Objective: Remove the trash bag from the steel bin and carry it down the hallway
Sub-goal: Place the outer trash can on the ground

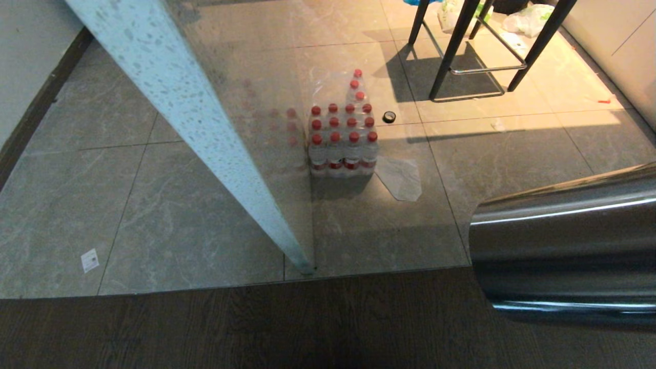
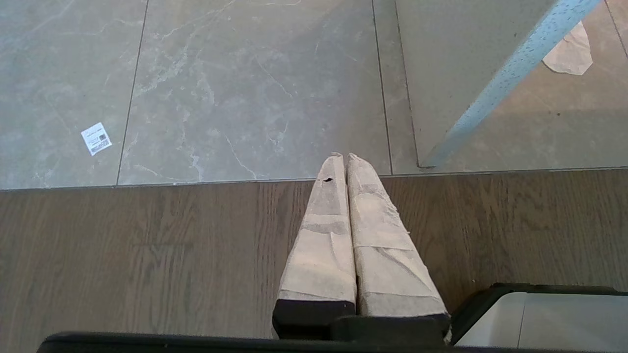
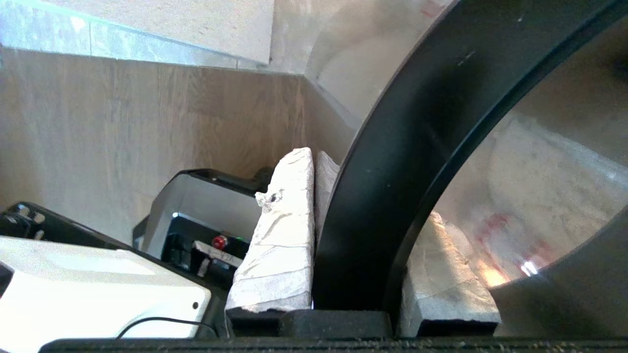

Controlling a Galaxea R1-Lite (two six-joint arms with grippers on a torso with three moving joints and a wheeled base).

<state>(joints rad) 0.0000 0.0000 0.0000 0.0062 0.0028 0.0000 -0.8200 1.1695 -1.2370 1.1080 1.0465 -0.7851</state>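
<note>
Right wrist view has the right pincer [image 3: 360, 235] clamped on the black rim [image 3: 417, 127] of the steel bin [image 1: 564, 246], one finger each side. Head view shows that bin lying tipped over at the right, half on the wooden floor [image 1: 256, 328]. Left pincer [image 2: 346, 164] hangs closed and empty. Can't spot the trash bag anywhere.

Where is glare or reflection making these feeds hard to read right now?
Head view: the glass panel mirrors the water bottle pack as faint red dots, sunlight washes out the floor by the stool, and the steel bin shows bright streaks. Right wrist view: the right gripper straddles the bin's black rim, whose inside is hazy with reflections. Left wrist view: evenly lit, left gripper sharp.
</note>
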